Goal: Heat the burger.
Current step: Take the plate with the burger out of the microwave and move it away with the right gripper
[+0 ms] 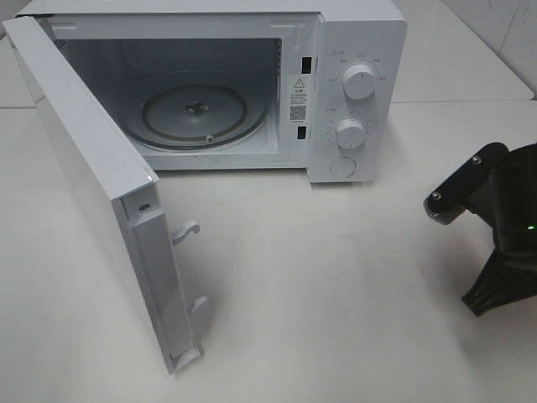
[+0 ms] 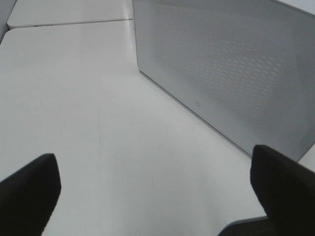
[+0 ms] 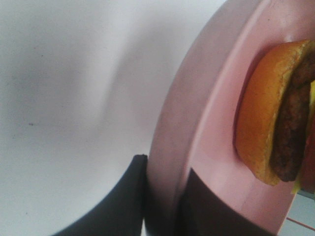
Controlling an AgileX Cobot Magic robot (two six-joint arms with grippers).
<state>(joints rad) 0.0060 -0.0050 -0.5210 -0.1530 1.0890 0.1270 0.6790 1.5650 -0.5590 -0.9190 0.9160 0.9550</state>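
On smooth pink plate [image 3: 216,123]: domed burger [image 3: 270,113], patty seemingly coarse

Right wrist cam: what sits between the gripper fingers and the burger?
Only the pink plate. In the right wrist view the right gripper pinches its rim, and the burger rests on the plate past a bare strip of pink surface.

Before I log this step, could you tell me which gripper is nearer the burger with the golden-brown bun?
Right. The right gripper is shut on the rim of the pink plate carrying the burger; the left gripper hangs open beside the microwave door.
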